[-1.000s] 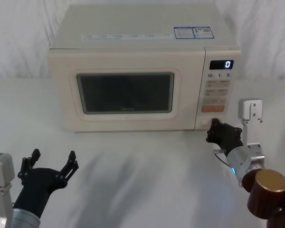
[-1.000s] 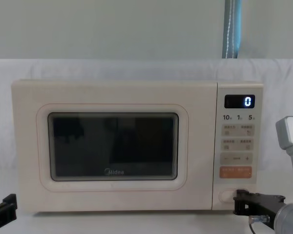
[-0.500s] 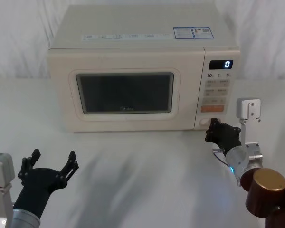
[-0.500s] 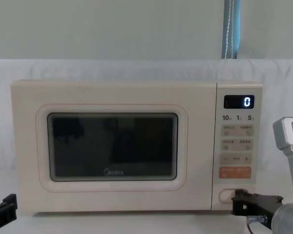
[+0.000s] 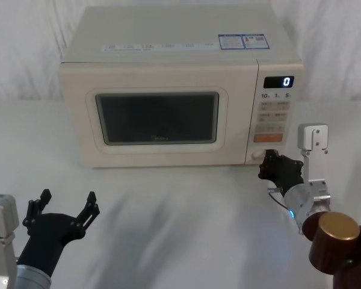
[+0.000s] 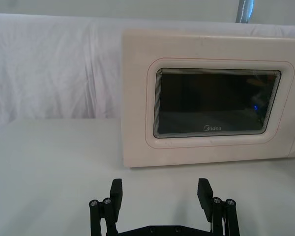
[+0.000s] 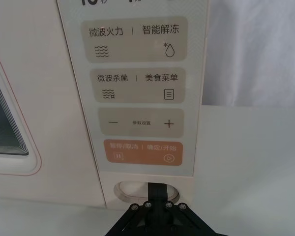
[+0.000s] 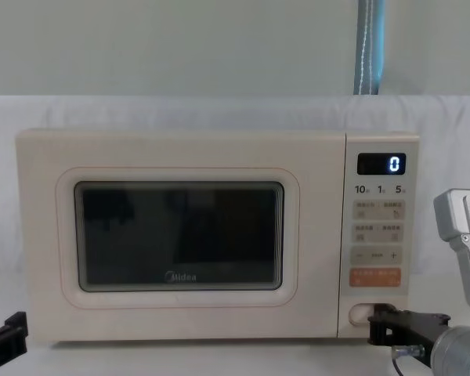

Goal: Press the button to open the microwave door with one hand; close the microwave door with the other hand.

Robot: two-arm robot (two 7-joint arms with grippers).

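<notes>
The cream microwave door with its dark window lies flush with the oven front. At the bottom of the control panel sits the plain cream button. My right gripper is shut, and its joined black fingertips touch the button's middle. In the head view it stands just before the panel's lower corner, and in the chest view it does too. My left gripper hovers open near the table's front left, well short of the door.
The microwave stands on a white cloth-covered table with a white draped backdrop. An orange key and beige labelled keys sit above the button. A grey bracket rises from the right arm. A blue pole stands behind.
My right gripper has edged a little forward and left against the button. The microwave has shifted slightly left in the chest view. The door stays flush; the left arm is still.
</notes>
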